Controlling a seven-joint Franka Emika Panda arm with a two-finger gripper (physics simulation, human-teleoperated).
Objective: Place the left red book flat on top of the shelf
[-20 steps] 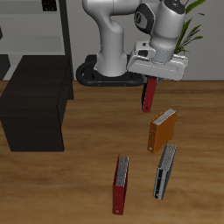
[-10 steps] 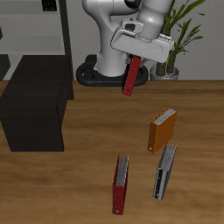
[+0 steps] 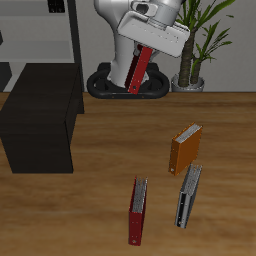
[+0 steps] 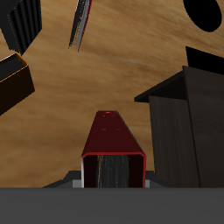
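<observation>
Left red book (image 3: 139, 68), thin bright-red hardcover with pale page edges: being carried aloft, pinched at its upper end by the white two-finger gripper (image 3: 148, 46), hanging tilted in front of the robot's base. Over the last second it is travelling up and sideways, away from the orange book (image 3: 185, 148) and toward the low matte-black boxy shelf (image 3: 40, 98). Book is not yet above the shelf top and is hanging on edge, not flat. Judgement: transport is roughly midway; further sideways travel and a turn to horizontal are remaining. Second red book (image 3: 137, 211) and grey book (image 3: 189, 194) are standing upright untouched on the wooden table (image 3: 100, 190).
</observation>
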